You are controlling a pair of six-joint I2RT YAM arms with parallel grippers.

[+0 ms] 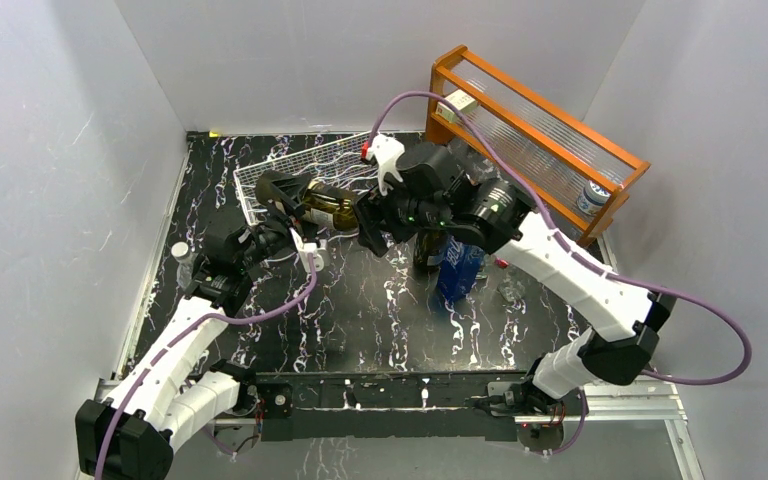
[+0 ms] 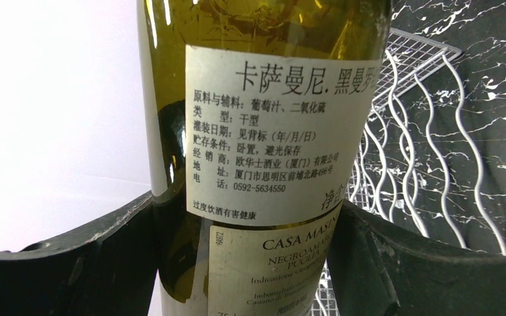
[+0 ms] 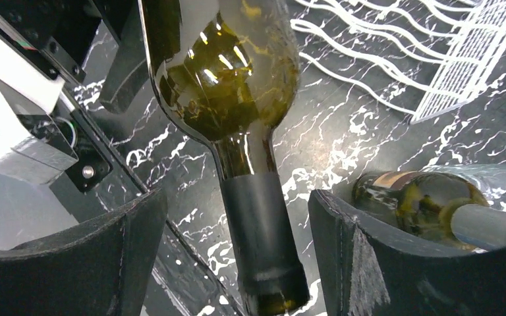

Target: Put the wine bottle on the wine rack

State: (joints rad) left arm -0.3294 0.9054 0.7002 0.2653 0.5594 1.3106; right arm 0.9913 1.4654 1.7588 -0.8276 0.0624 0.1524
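**Work surface.** The black marbled table (image 1: 360, 310) carries all items. Seen from above, with the table centre as the dial, the orange wooden shelf (image 1: 540, 130) stands at 2 o'clock, angled across the back right corner. The wine rack (image 1: 305, 170), a white wire unit with wavy rods, sits at 11 o'clock. No bottle is visible in its cradles.

**Location of the workpiece.** The wine bottle (image 2: 263, 131) is off the table, held roughly level between the two arms at the rack's 5 o'clock corner. Whether it hangs over the near edge of the rack or just beside it cannot be told. Its base points toward 9 o'clock and its neck toward 3 o'clock.

**Gripper states.**
- The left gripper (image 2: 250, 243) is clamped on the labelled body of the bottle, with a finger pressed against each side, and it carries the load.
- The right gripper (image 3: 237, 257) straddles the neck with its jaws spread. A clear gap shows on both sides, so it grips nothing.

**Nearby items.** A dark bottle (image 1: 428, 250) and a blue bottle (image 1: 460, 270) stand upright at 4 o'clock from the held bottle, just beside the right arm.

**Task status (a judgement from the present layout).**
- Done: the bottle is lifted and brought level at the rack.
- Not yet done: seating the bottle in a cradle and opening the left gripper.
- The task appears a little past its midpoint.
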